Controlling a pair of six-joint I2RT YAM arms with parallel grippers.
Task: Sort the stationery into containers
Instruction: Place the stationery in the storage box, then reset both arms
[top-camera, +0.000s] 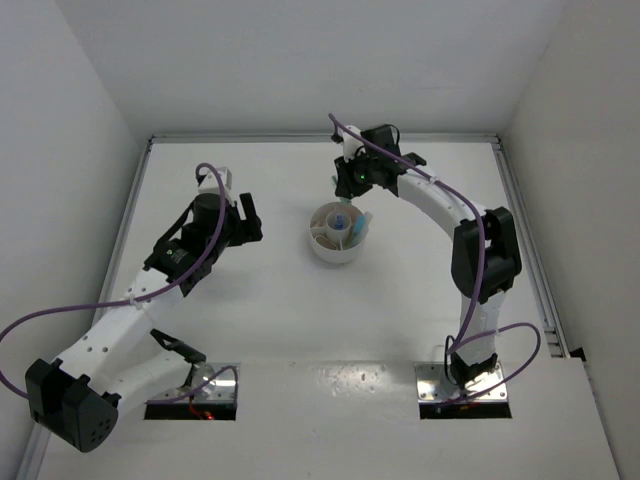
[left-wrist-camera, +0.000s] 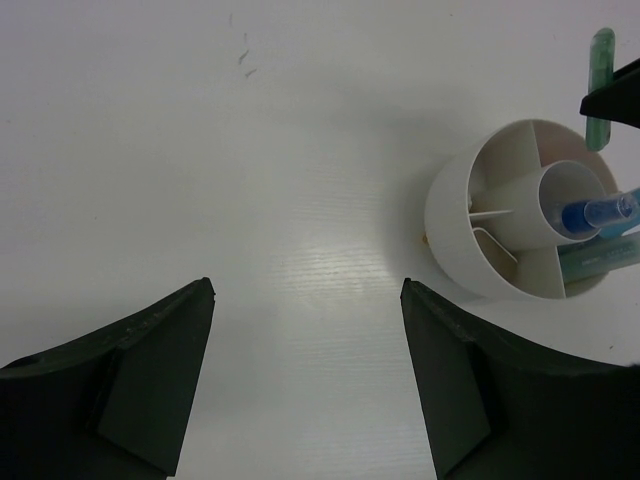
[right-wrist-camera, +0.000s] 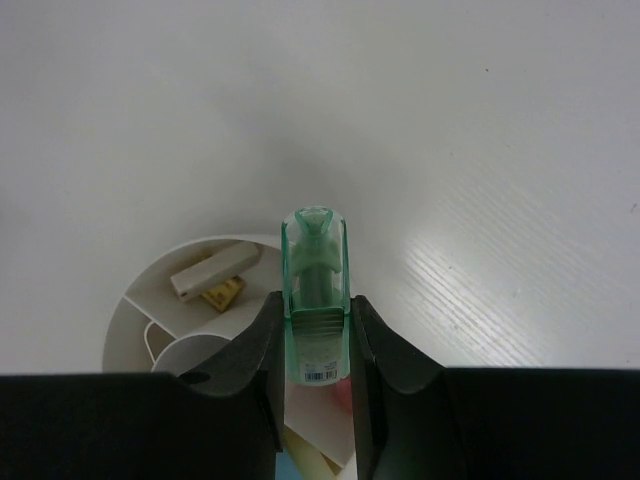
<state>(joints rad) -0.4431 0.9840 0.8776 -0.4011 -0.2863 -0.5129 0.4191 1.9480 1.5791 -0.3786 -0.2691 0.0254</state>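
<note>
all three views show fingers (right-wrist-camera: 252, 352) gripping green marker (right-wrist-camera: 317, 285)

A high fixed camera looks down on everything; both close, downward-facing wrist views share the bowl (top-camera: 335, 254).

Right wrist view: the green marker's (right-wrist-camera: 317, 280) lower end is visible between the right gripper's (right-wrist-camera: 313, 305) fingers, which also cover part of the white bowl (right-wrist-camera: 135, 320). Left wrist view: the blue pen (left-wrist-camera: 600, 212) runs off the right edge. From above, some of the bowl's contents can be identified.
</note>
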